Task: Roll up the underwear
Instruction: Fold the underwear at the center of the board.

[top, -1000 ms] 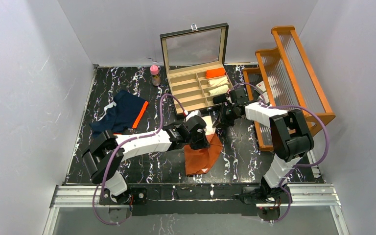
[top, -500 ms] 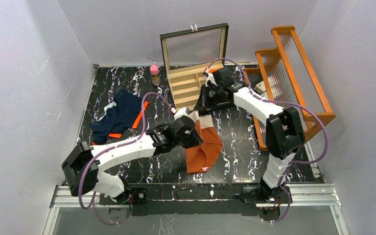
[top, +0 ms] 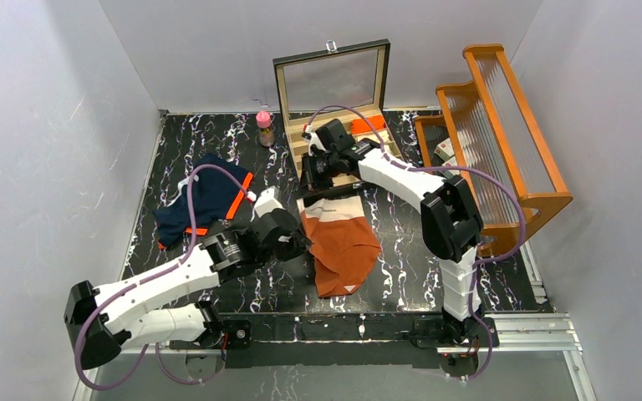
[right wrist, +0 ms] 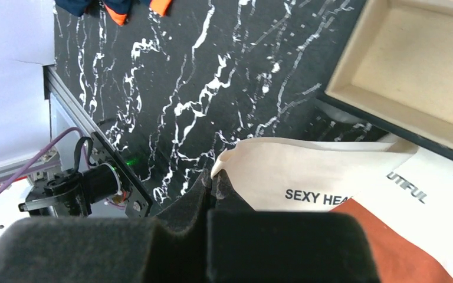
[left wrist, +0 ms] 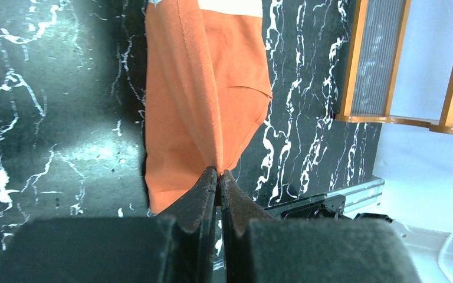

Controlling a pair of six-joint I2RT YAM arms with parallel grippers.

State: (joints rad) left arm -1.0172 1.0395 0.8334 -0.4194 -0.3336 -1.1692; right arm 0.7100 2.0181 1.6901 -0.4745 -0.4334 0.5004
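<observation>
Just in front of the open wooden compartment box (top: 330, 79), the left gripper (left wrist: 219, 177) and right gripper (right wrist: 214, 180) are each pinching the rust-orange, white-waistbanded cloth underwear (top: 347, 242), likely needing even tension for flattening it.

The rust-orange underwear (top: 344, 242) lies spread mid-surface (top: 401, 251), its white waistband (top: 332, 207) at the far end, printed with black letters, and its narrower end toward the near edge. A raised fold runs down its left side. The left gripper (left wrist: 218, 174) nips that fold; the right gripper (right wrist: 214, 177) pinches a curled waistband corner. The navy underwear (top: 205, 196) lies crumpled well to the left – bright orange trim (top: 240, 194) along its right edge.
</observation>
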